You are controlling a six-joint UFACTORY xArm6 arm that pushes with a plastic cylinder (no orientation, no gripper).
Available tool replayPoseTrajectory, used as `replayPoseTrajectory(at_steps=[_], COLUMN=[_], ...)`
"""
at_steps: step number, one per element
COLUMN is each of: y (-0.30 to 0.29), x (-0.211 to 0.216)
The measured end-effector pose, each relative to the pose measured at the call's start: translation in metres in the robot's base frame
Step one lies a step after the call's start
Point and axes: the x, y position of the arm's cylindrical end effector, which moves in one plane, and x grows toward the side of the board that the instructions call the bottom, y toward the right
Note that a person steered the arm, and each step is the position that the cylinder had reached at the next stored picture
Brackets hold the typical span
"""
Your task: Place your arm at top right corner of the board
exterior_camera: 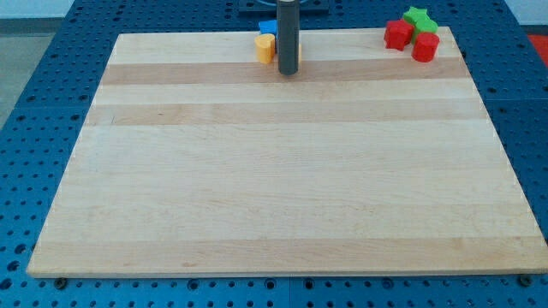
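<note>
Nothing lying on the near and middle stretches of the pale wooden board, only plank stripes running from the view's left to the view's right. Set flat on a blue counter dotted with rows of holes, which shows around all its edges.

Farther back, close to the board's top edge and about midway across, stands the dark rod, upright, dropping in from above the frame. No hand on it at all, so nothing to open, close or grip: just my tip resting at board level. Right beside the tip on the view's left, a yellow block, touching or nearly touching the rod. Behind that, a blue block, partly hidden, shape unclear.

At the top right corner of the board, well apart from the tip, a tight cluster: a red block to the left, a second red block to the right, and a green star-shaped block behind and between them. Beyond the board's far edge, a dark base where the rod enters.
</note>
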Motion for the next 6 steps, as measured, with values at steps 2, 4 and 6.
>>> replayPoseTrajectory(at_steps=[2,4,6], y=[0.081,0.300,0.341], x=[0.077,0.084,0.046])
